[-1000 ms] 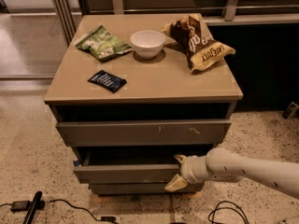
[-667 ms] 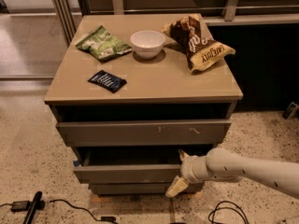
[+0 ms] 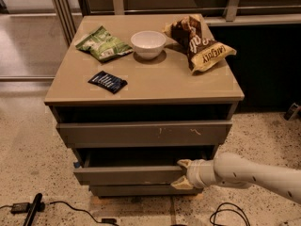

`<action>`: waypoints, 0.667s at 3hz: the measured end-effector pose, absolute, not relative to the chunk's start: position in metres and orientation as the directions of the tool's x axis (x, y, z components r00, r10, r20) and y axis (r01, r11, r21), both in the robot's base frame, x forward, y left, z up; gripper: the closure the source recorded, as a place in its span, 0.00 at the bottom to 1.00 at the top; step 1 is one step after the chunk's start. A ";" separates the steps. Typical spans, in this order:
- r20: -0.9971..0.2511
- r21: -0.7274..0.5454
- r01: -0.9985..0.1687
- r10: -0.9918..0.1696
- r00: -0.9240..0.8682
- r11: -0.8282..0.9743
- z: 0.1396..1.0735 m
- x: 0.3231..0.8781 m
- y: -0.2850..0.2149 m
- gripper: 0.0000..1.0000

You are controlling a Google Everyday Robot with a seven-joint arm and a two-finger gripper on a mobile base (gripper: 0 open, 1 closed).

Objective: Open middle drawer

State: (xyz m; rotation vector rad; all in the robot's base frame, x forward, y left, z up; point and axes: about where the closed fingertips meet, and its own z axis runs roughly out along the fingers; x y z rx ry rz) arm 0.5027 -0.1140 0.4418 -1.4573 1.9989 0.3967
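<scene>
well, my gripper (image 3: 183,173) sat low at the right end of the middle drawer (image 3: 127,174), its two fingers (image 3: 184,163) closing over the top and bottom edges of that plain front panel. the drawer stood partly out, under the scratched top drawer (image 3: 141,133). i judged that pulling from one end could skew and jam it, or the handleless panel could slip free.
</scene>
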 end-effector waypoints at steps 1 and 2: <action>-0.655 -0.111 -0.936 -0.732 -0.185 0.335 0.455 0.469 -0.125 0.65; -0.684 -0.097 -0.915 -0.694 -0.225 0.391 0.465 0.426 -0.163 0.93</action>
